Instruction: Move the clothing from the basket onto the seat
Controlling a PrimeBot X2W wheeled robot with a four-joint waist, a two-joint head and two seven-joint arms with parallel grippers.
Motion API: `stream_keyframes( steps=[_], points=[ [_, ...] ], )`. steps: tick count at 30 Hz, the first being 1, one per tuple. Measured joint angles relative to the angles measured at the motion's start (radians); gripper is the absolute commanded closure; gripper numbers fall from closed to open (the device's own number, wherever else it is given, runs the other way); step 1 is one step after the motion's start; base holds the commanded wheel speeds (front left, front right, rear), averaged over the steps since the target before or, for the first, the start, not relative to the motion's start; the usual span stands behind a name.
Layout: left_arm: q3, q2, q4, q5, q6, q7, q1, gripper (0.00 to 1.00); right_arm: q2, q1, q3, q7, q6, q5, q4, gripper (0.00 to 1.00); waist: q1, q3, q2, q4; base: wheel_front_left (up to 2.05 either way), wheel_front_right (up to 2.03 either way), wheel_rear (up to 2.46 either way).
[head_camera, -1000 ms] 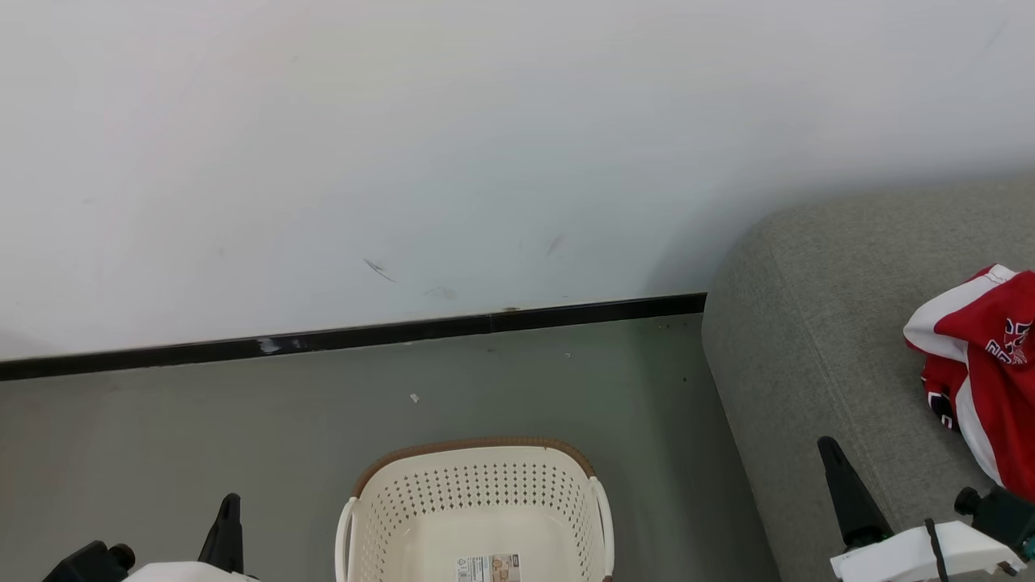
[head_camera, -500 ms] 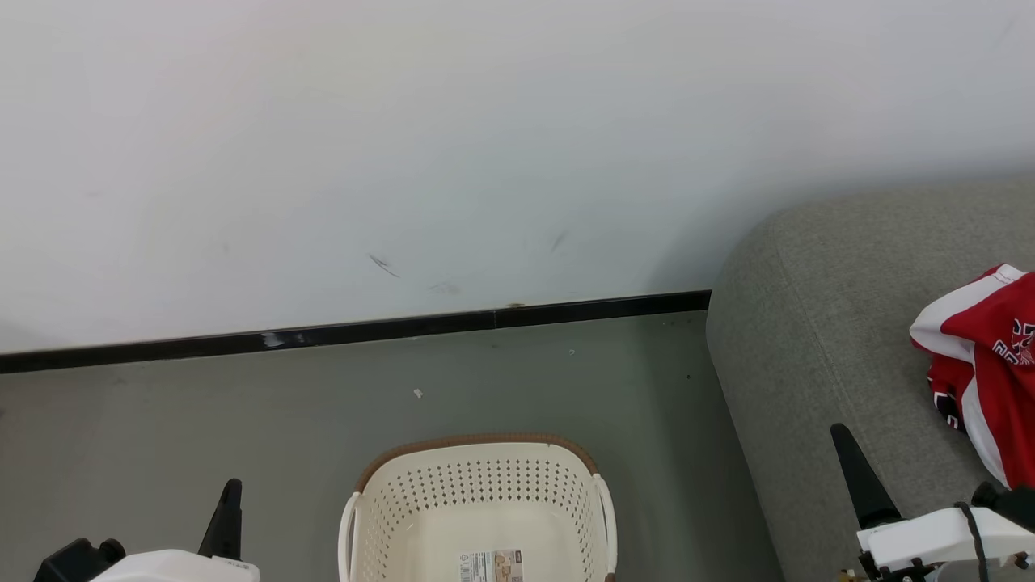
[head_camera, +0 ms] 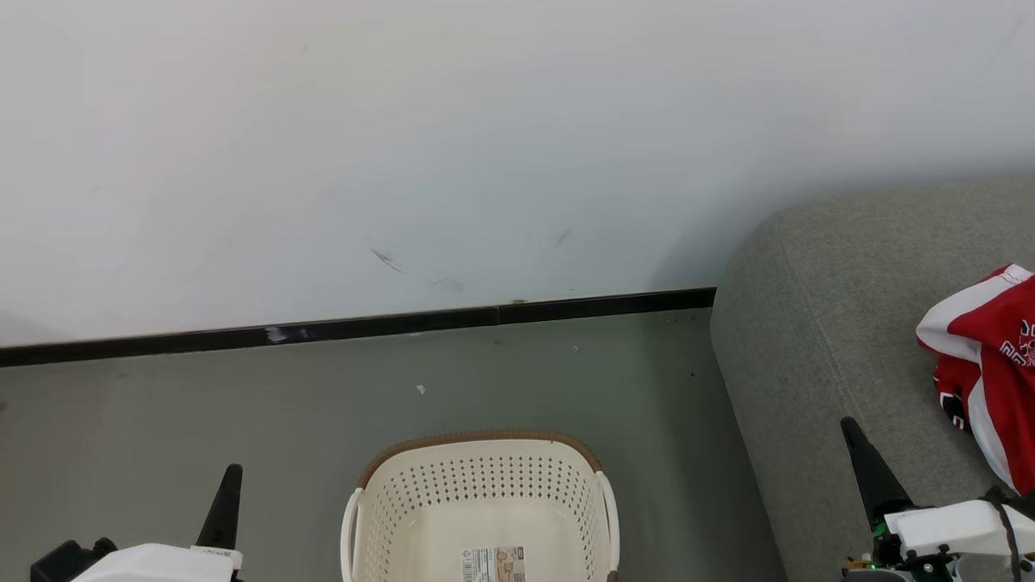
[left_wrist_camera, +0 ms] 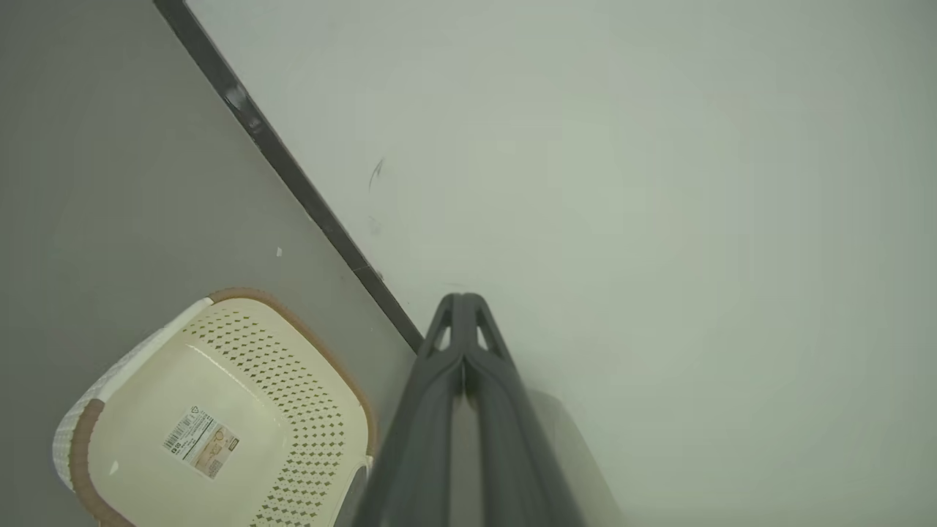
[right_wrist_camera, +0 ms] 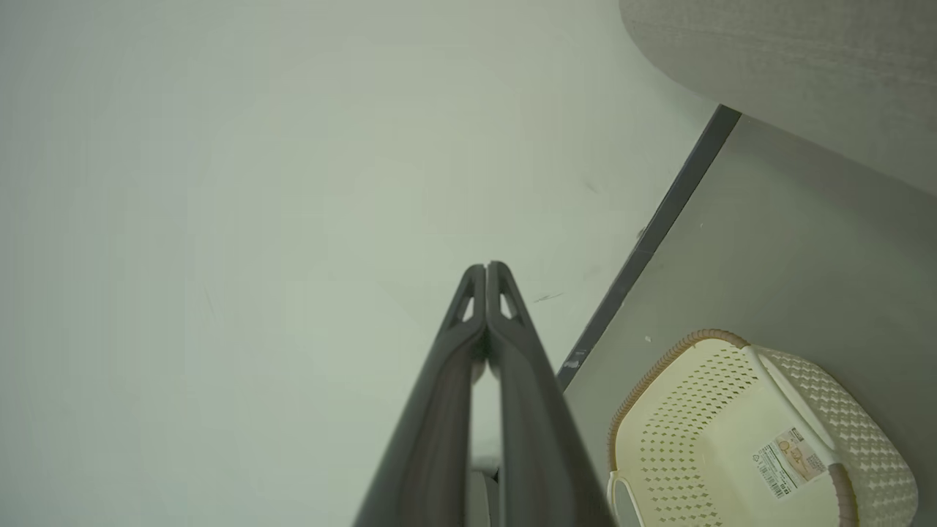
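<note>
The red and white clothing (head_camera: 990,368) lies bunched on the grey seat (head_camera: 817,323) at the right edge of the head view. On the floor at bottom centre stands the cream basket (head_camera: 481,485), nothing in it but a label on its base; it also appears in the wrist views (left_wrist_camera: 212,410) (right_wrist_camera: 739,432). My left gripper (head_camera: 226,485) is at the lower left, left of the basket, its fingers pressed together (left_wrist_camera: 463,307). Over the seat's front edge, short of the clothing, my right gripper (head_camera: 853,440) is shut with nothing in it (right_wrist_camera: 486,274).
A white wall (head_camera: 485,145) with a black skirting strip (head_camera: 364,327) runs behind the basket. Grey floor (head_camera: 202,412) spreads between the wall, the basket and the seat's rounded end. A small white scrap (head_camera: 420,389) lies on the floor.
The head camera has shifted slightly, so the scene sits a little right. My right gripper has barely shifted its place; the clothing stays on the seat.
</note>
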State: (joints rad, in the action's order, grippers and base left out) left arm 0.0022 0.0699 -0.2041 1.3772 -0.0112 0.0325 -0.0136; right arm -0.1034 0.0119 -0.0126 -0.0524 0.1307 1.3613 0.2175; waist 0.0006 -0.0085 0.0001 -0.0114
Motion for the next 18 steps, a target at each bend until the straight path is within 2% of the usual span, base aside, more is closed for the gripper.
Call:
stream_keyframes(
  steps=[18],
  points=[
    [0.057,-0.029,-0.004,0.176,0.068,0.056,-0.022,1.0,-0.022,0.04,0.005,0.041,0.0,0.279,0.026,1.0,-0.0001,0.007,0.0,0.009,0.0,0.0,0.0]
  ],
)
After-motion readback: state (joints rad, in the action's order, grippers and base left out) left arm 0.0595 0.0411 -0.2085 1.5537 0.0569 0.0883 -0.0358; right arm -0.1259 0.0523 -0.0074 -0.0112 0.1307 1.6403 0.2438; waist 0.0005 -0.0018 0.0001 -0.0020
